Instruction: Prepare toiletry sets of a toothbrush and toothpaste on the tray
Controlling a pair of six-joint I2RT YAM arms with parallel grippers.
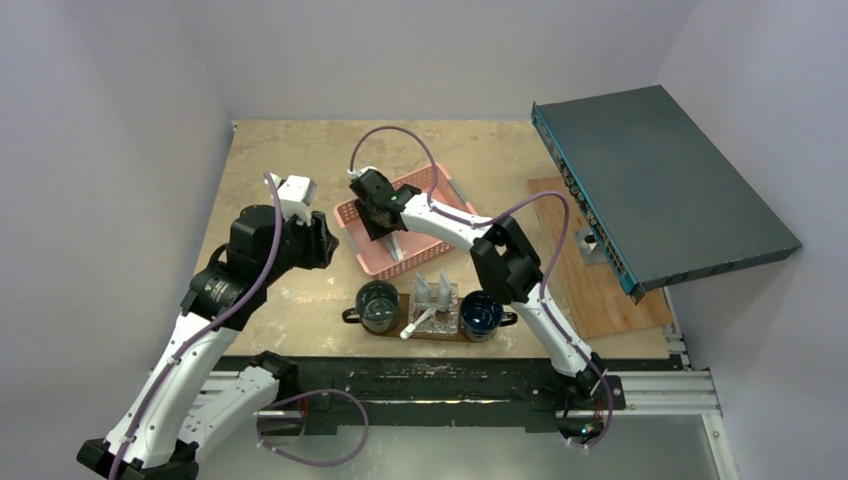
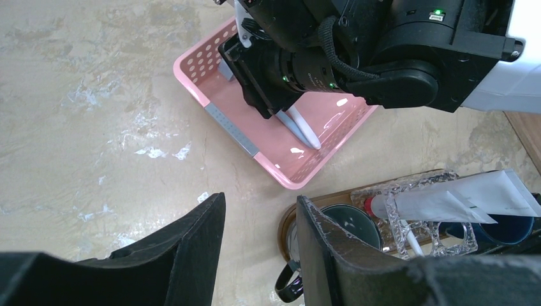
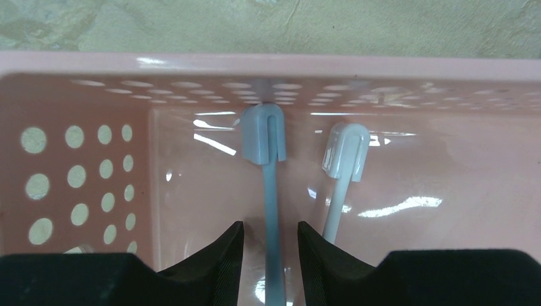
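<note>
Two brushes (image 3: 271, 210): in basket (image 3: 76, 185)
Right fingers (image 3: 220, 261): parted astride one brush
Left fingers (image 2: 191, 255): parted, empty
Tray (image 2: 344, 194): mugs (image 1: 378, 305), tubes (image 1: 432, 290)

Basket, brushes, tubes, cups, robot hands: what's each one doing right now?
Basket: upright, holding two toothbrushes.
Grey toothbrush: lying inside, handle between the right fingers.
White toothbrush: lying beside it, untouched.
Right gripper: open, not squeezing.
Left gripper: open, empty.
Tubes: propped in the glass holder on the tray.
Cups: upright on the tray.
</note>
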